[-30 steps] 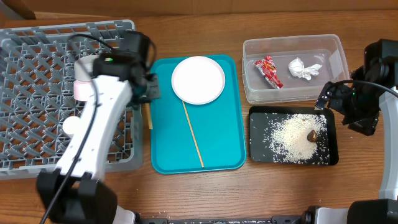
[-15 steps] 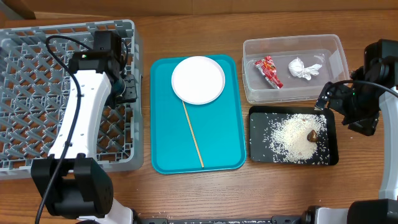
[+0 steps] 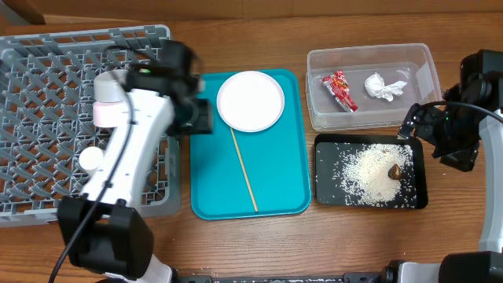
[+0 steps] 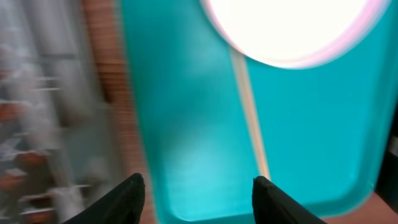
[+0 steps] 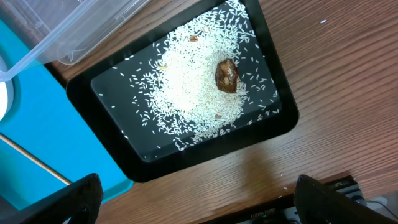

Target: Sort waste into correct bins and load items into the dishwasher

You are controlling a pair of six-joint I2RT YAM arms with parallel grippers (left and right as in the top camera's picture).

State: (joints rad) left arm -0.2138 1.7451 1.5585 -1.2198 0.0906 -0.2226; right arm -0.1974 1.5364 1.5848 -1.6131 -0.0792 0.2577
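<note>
1. We saw the left gripper point(image 4: 199, 198) over the teal tray's point(image 3: 212, 189) left edge, fingers apart and, as far as the blurred wrist view showed, empty.
2. The right gripper point(image 5: 202, 202) hung wide open, holding nothing, near the black tray's point(image 3: 326, 169) far right corner.
3. The plate point(image 3: 250, 101) sat at the teal tray's far end, with one chopstick point(image 3: 244, 169) in front of it.
4. The wrapper point(image 3: 339, 90) and tissue point(image 3: 383, 86) lay in the clear tub point(image 3: 369, 59); the rice point(image 3: 365, 171) and brown lump point(image 3: 395, 170) lay in the black tray.
</note>
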